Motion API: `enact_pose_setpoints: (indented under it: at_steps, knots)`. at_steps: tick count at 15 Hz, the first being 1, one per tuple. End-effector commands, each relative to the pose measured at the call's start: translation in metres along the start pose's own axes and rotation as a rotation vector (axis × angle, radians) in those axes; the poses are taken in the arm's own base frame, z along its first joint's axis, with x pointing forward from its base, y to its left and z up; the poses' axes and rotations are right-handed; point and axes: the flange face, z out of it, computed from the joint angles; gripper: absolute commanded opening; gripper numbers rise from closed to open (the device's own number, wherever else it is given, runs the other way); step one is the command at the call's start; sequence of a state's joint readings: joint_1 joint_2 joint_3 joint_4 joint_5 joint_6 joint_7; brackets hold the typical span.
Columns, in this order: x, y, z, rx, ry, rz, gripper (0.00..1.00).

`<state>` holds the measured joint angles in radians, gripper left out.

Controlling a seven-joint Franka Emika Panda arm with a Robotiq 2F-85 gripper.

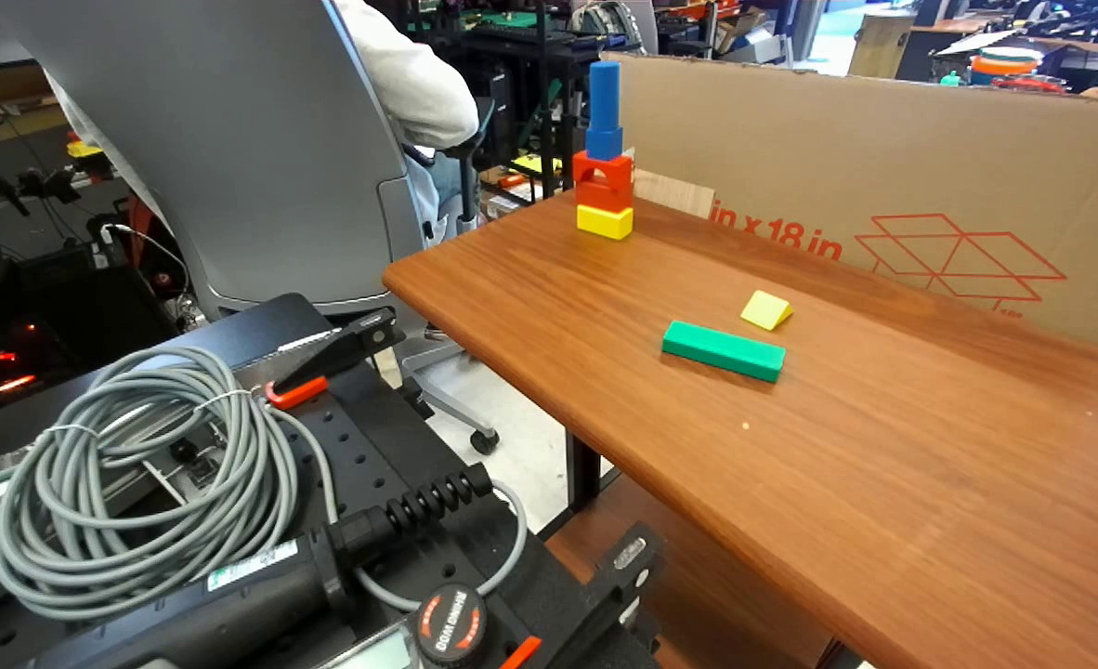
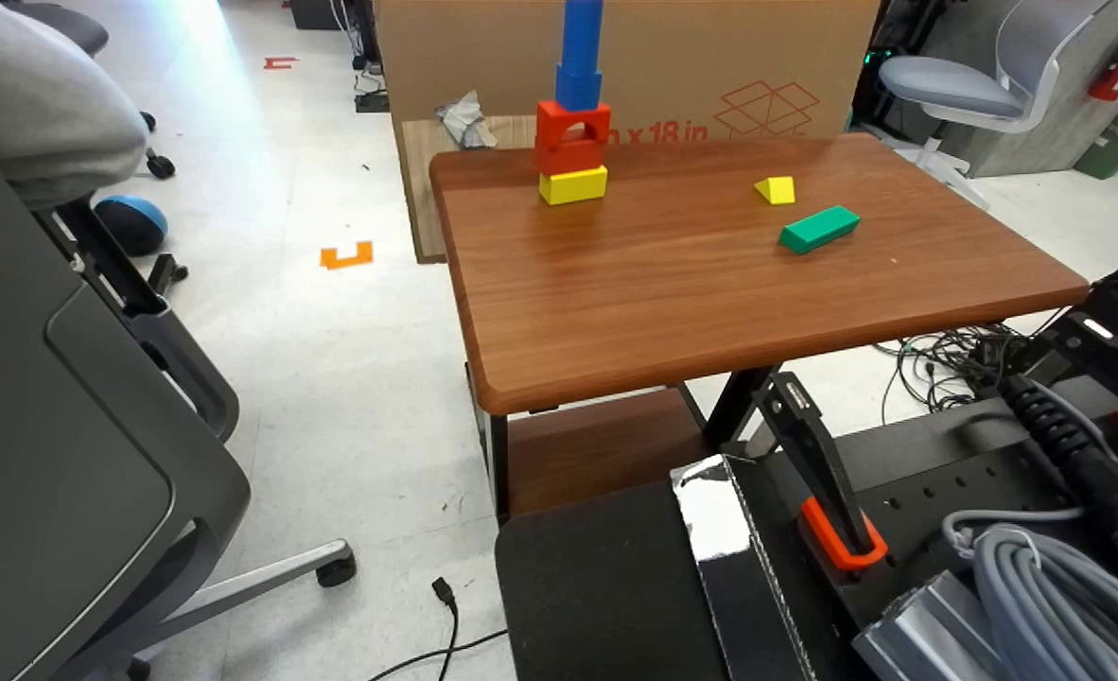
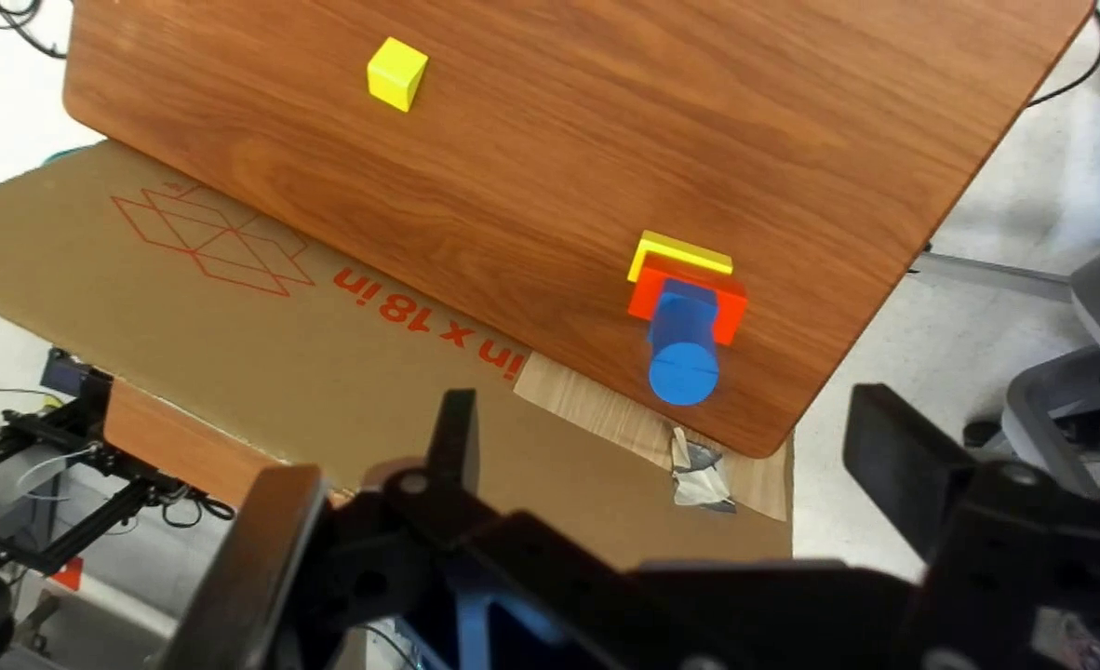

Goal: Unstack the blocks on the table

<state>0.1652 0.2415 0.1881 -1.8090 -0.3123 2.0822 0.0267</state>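
Wrist view — fingers (image 3: 904, 461) apart — 2 blue blocks (image 3: 684, 374) top stack (image 3: 689, 316) on table (image 3: 587, 149).

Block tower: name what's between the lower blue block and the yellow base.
Red blocks, under the lower blue block and on the yellow base; both exterior views show this.

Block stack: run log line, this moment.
stack: upright on table | top-down: tall blue block, short blue block, red blocks, yellow block | off stack: green bar, yellow wedge | tool: open, empty | unstacking: incomplete
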Motion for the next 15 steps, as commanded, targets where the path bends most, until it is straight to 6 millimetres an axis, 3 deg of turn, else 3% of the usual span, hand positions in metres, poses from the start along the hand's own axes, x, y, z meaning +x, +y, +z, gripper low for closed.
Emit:
enact_pose_setpoints:
  at_steps: [1, 15]
  knots:
    - [0.016, 0.000, 0.015, 0.019, -0.028, -0.008, 1.00]
    - [0.060, -0.013, 0.092, 0.085, -0.161, -0.089, 1.00]
